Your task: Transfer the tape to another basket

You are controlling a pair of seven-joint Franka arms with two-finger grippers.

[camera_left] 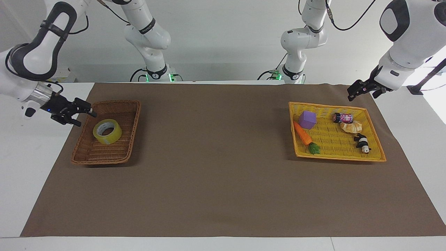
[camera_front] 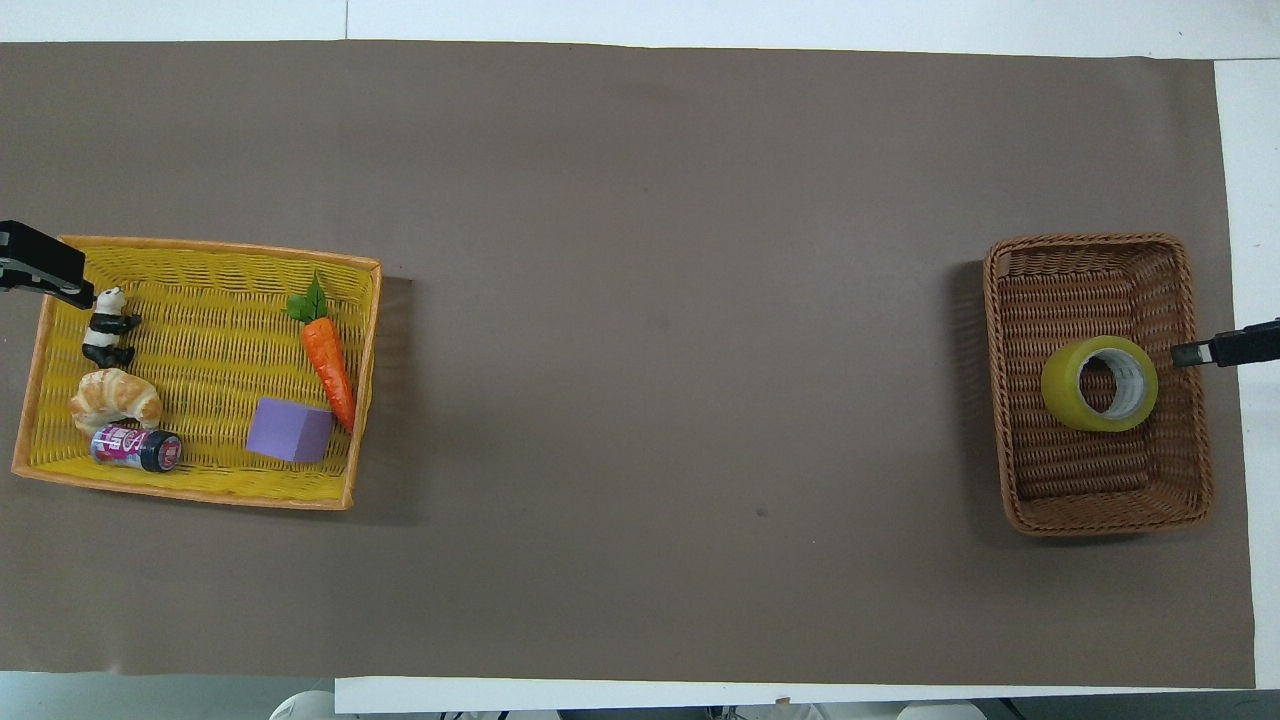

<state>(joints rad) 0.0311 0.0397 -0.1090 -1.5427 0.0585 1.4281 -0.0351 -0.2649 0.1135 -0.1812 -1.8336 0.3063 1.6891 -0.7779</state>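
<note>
The yellow tape [camera_left: 108, 139] lies in the dark-brown wicker basket [camera_left: 136, 120] at the right arm's end of the table, hole up and slightly tilted. In the overhead view the tape [camera_front: 1061, 392] sits mid-basket [camera_front: 1090, 241]. My right gripper [camera_left: 86, 119] is open and empty, apart from the tape, over the basket's rim on the table-edge side; only its tip [camera_front: 1195, 352] shows from overhead. My left gripper [camera_left: 356, 92] hovers over the panda's end of the yellow tray [camera_left: 334, 140]; from overhead the left gripper [camera_front: 60, 285] is at the tray's end.
The yellow tray [camera_front: 200, 494] holds a purple cube [camera_front: 289, 430], a carrot [camera_front: 328, 360], a panda figure [camera_front: 105, 327], a croissant [camera_front: 115, 396] and a small can [camera_front: 135, 447]. A brown mat [camera_front: 660, 330] covers the table between the two baskets.
</note>
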